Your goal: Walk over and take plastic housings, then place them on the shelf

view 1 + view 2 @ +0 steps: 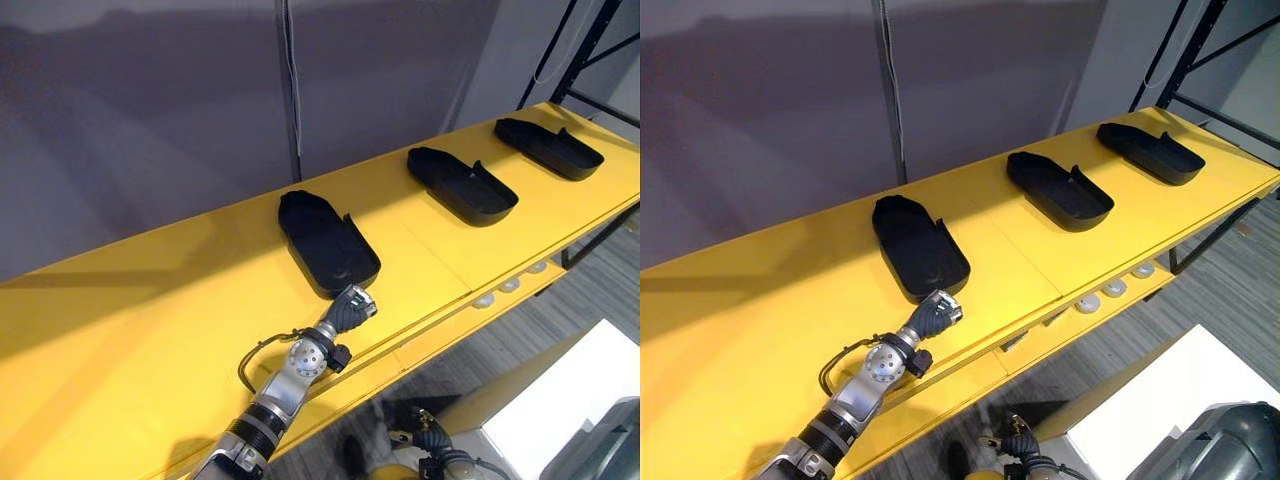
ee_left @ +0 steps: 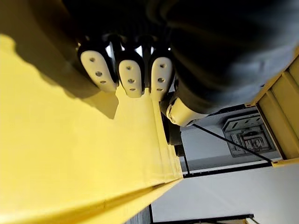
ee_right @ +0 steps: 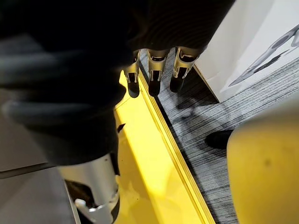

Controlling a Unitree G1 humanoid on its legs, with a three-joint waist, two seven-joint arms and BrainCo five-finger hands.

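While a grey wall [image 1: 150,120] stands behind it, the long yellow shelf [image 1: 150,330] carries three black plastic housings laid in a row along its top, well apart from one another. Each is a shallow, glossy open tray, rounded at one end, with a low raised rim and a small notch or tab along one side. The nearest housing [image 1: 325,240] lies about midway along the shelf, the middle housing [image 1: 460,183] further toward the shelf's right end, and the far housing [image 1: 548,147] close to that end. Off the shelf's front edge, a white flat-topped block [image 1: 560,400] sits on the grey striped floor [image 1: 500,350]. The left hand [image 1: 350,308] lies on the shelf top at the near end of the nearest housing; its fingers [image 2: 131,77] lie side by side with their tips over the bare yellow shelf top. The right hand [image 1: 432,440] hangs below the shelf's front edge, its fingers [image 3: 156,65] loosely straight and holding nothing. Small white discs [image 1: 510,285] line the underside of the shelf's front.
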